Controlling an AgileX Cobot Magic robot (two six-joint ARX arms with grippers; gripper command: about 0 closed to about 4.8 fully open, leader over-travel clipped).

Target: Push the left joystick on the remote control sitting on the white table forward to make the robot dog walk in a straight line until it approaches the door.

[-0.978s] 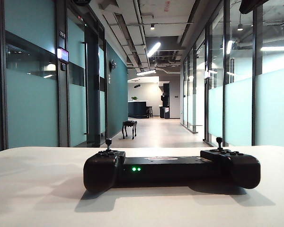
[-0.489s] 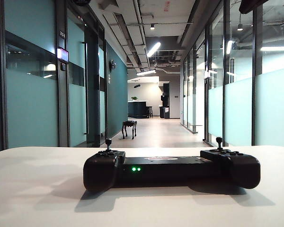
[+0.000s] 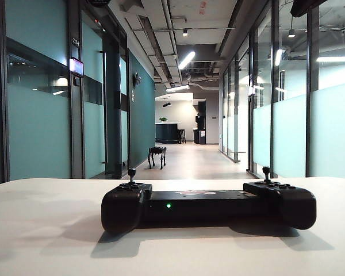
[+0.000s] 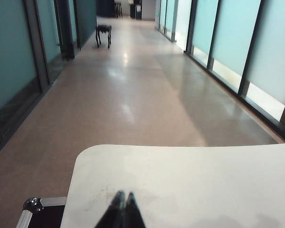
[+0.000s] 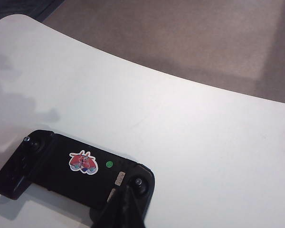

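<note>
The black remote control [image 3: 209,206] lies on the white table [image 3: 46,230]. Its left joystick [image 3: 131,171] stands upright with nothing touching it. Down the corridor the robot dog [image 3: 157,154] stands on the floor, and it also shows in the left wrist view [image 4: 103,31]. Neither gripper shows in the exterior view. My right gripper [image 5: 127,189] is shut and empty above the remote control [image 5: 71,171], by the right thumbstick [image 5: 138,182] and far from the left joystick [image 5: 36,144]. My left gripper [image 4: 124,194] is shut and empty over bare table [image 4: 204,180].
Teal glass walls line both sides of the corridor. A dark door frame [image 3: 112,109] stands on the left wall, nearer than the dog. A black case with metal corners [image 4: 38,211] sits beside the table's left edge. A dark part [image 3: 307,6] hangs at the top right.
The green light on the remote control's front has gone from two dots to one. The remote control, both joysticks and the robot dog have not moved.
</note>
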